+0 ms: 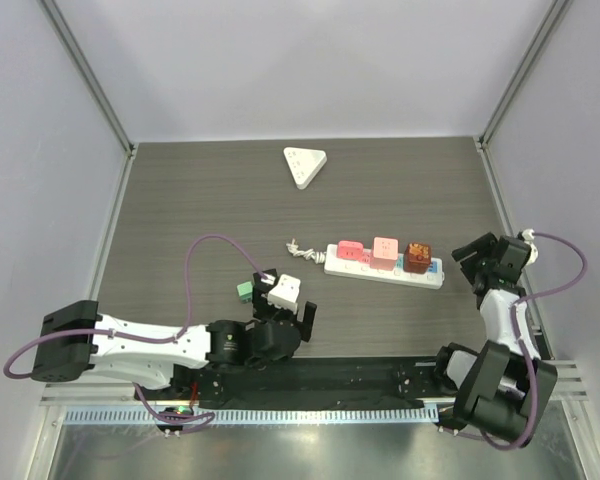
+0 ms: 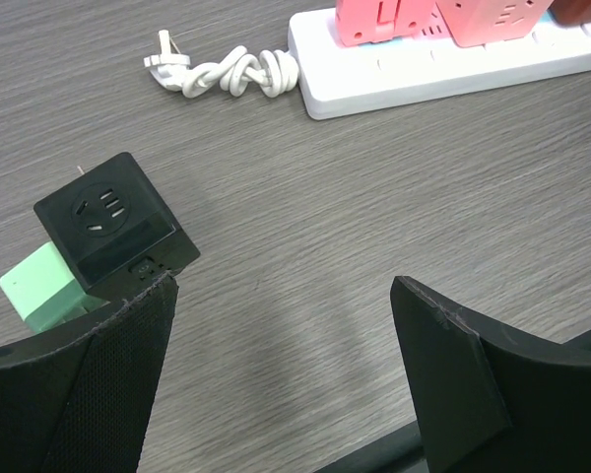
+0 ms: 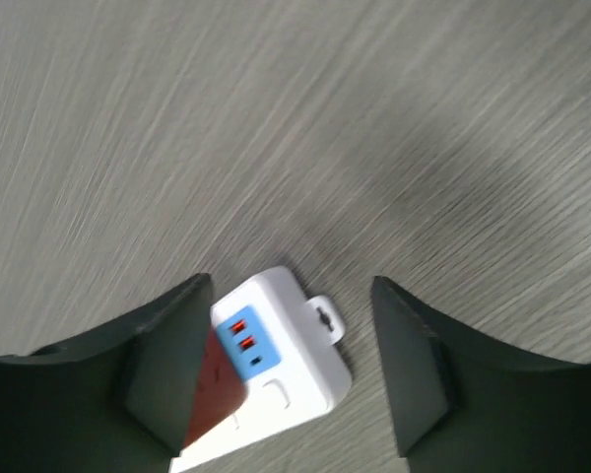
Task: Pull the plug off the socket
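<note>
The left gripper (image 2: 286, 286) hovers low near the front edge of the dark wood-grain table (image 1: 200, 200). Its jaws are spread wide with only bare tabletop between them. A black cube adapter (image 2: 113, 229) sits just beside its left finger, touching a mint-green cube adapter (image 2: 37, 286) behind it. The task's things lie well beyond these jaws.

To the right, the right gripper (image 3: 292, 283) hangs over the end of the white plastic power strip (image 3: 286, 355). Its jaws are parted and the strip's end lies in the gap. There is clear space on the right-hand side, and neither finger visibly grips anything. The brown cube-shaped plug (image 1: 417, 257) is still seated in the strip, at the right end of the row beside the blue port panel (image 3: 246, 340).

In the right wrist view only a reddish-brown sliver of that plug shows, as the rest is hidden behind one dark finger (image 3: 163, 365) and cut off by the lower frame edge. That view is also blurred. The left wrist view crops the strip at its top edge.

The strip's long axis runs left to right across the table, dipping slightly toward the right. Its knotted white cord (image 2: 231, 74) trails off the left end. Two pink cube plugs (image 1: 368, 251) stand left of the brown one. Farthest back lies a white rounded-triangle adapter (image 1: 305, 165).
</note>
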